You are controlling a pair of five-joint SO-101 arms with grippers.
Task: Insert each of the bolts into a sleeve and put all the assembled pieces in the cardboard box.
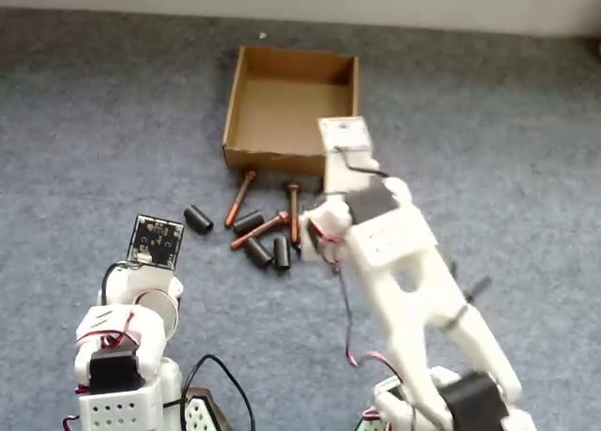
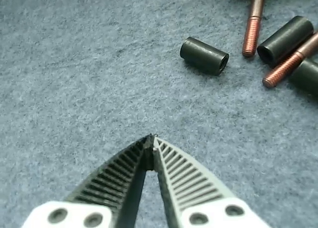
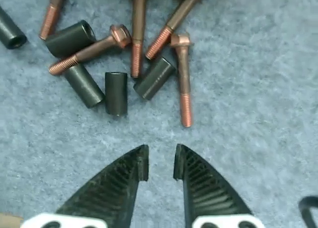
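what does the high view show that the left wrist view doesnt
The high view adds the cardboard box, no pieces in it yet, plus the left arm and the right arm, which is bent over the pile of bolts and sleeves. The left wrist view adds the left gripper, shut, above the grey carpet. Both have the lone sleeve lying apart from the pile and the bolt next to it.

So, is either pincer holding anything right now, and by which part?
Nothing is held. The left pincer is shut with nothing between its tips; the right pincer is open and empty, short of the loose bolts and sleeves.
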